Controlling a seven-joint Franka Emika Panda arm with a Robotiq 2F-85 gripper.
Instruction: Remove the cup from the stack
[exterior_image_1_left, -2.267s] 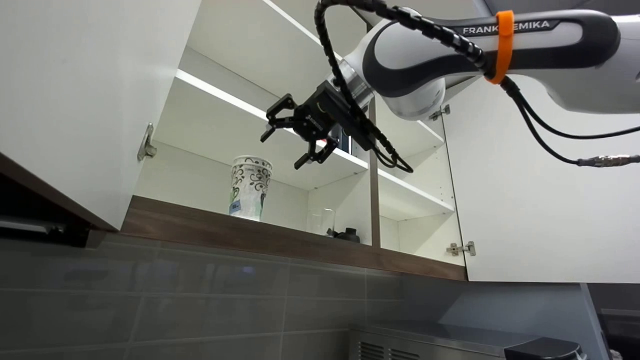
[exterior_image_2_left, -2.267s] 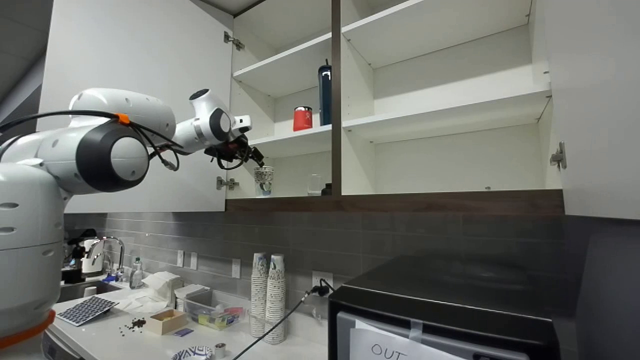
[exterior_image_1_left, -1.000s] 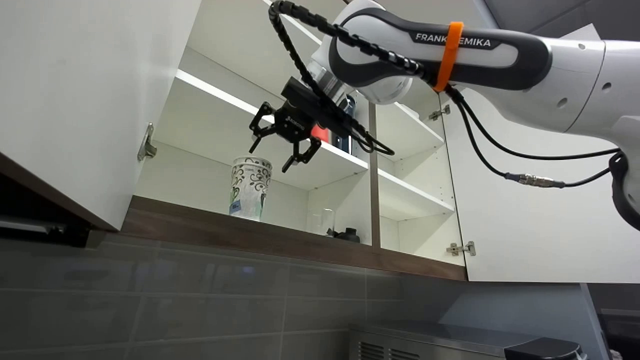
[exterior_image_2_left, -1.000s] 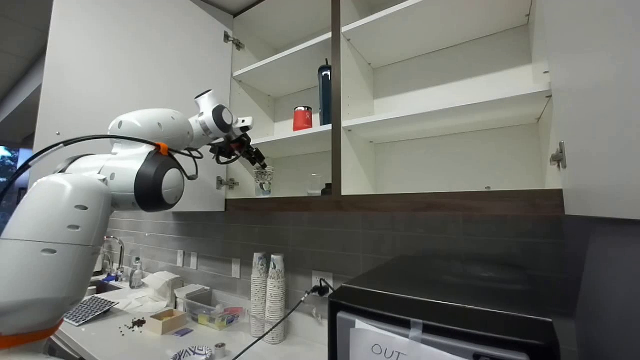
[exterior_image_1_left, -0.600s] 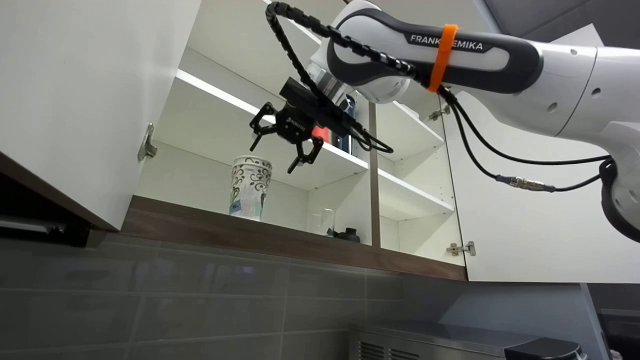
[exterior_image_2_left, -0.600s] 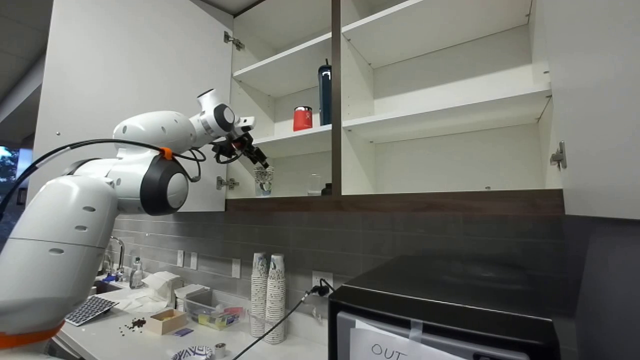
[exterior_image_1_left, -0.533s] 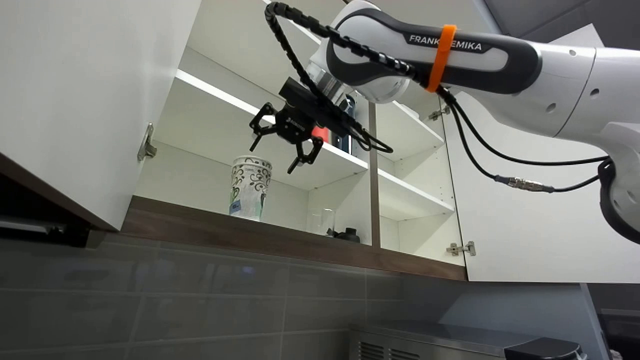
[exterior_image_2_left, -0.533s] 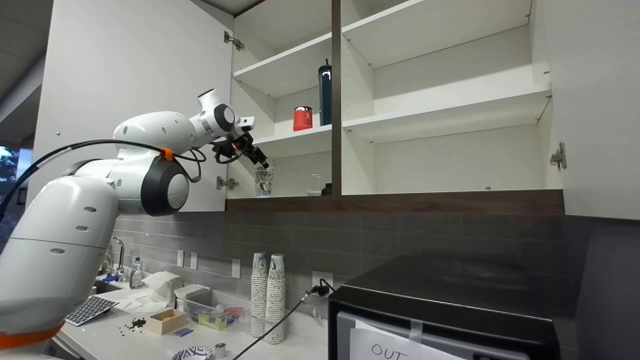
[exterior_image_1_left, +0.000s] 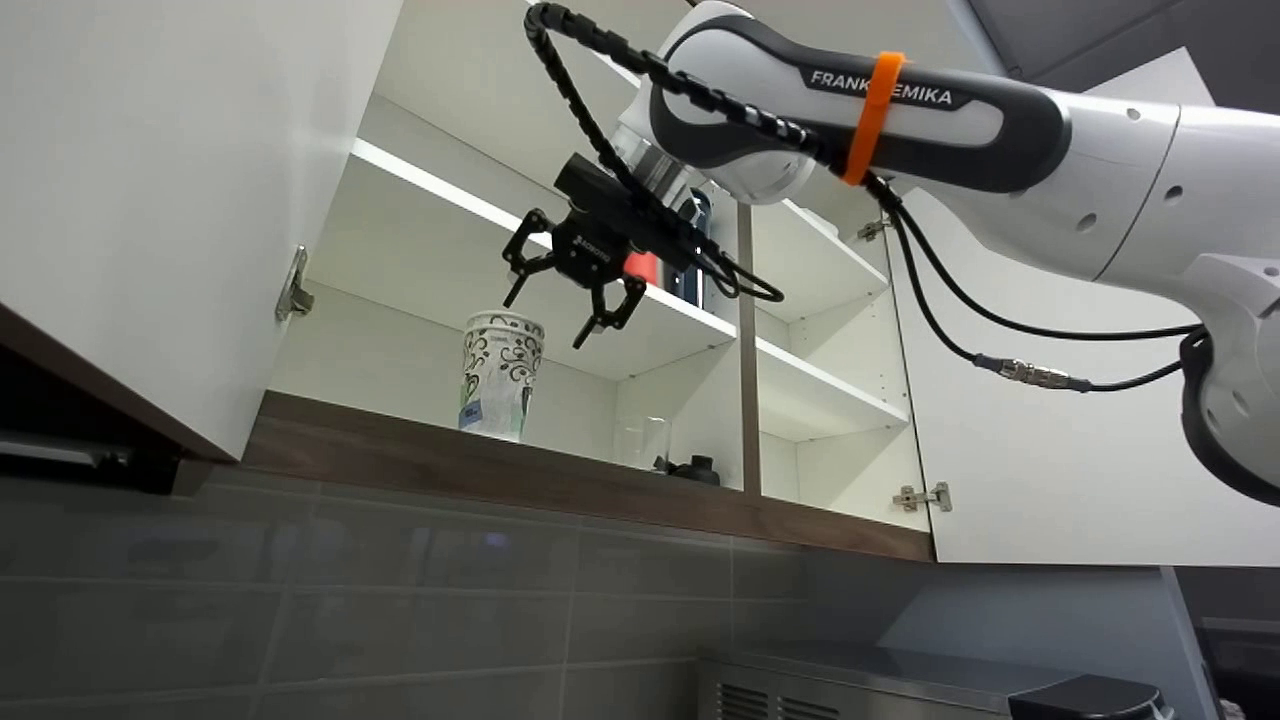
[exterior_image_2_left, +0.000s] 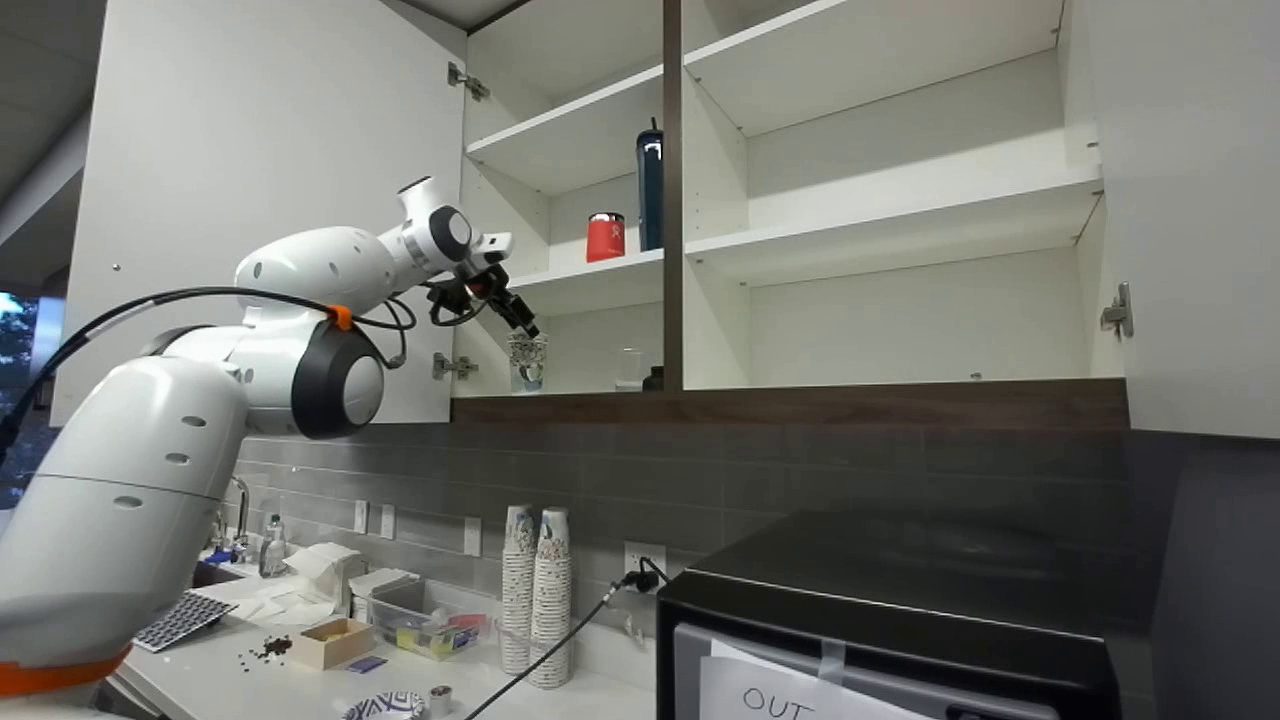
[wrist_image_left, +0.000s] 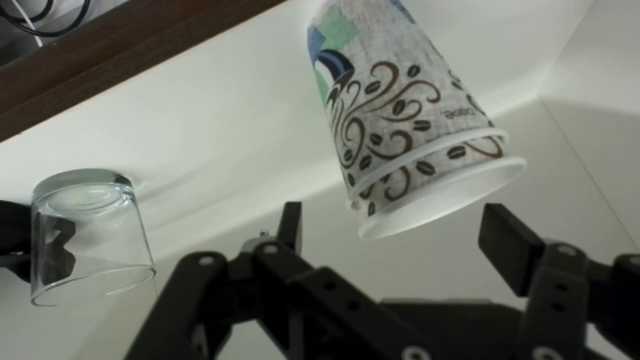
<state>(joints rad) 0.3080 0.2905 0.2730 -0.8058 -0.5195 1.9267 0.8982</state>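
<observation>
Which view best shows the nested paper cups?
The wrist view: the nested paper cups are largest there and both rims stand out, though the base is partly cropped. Both exterior views show the pair smaller, upright in the cabinet, rims harder to separate.

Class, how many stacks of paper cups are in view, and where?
3: the short stack on the cabinet's lowest shelf, and a tall stack and its tall neighbour on the counter. Others may be hidden.

Red cup (exterior_image_2_left: 605, 239) near dark bottle (exterior_image_2_left: 650, 192) on shelf (exterior_image_2_left: 575, 273); clear glass (exterior_image_2_left: 628, 370) below.
</observation>
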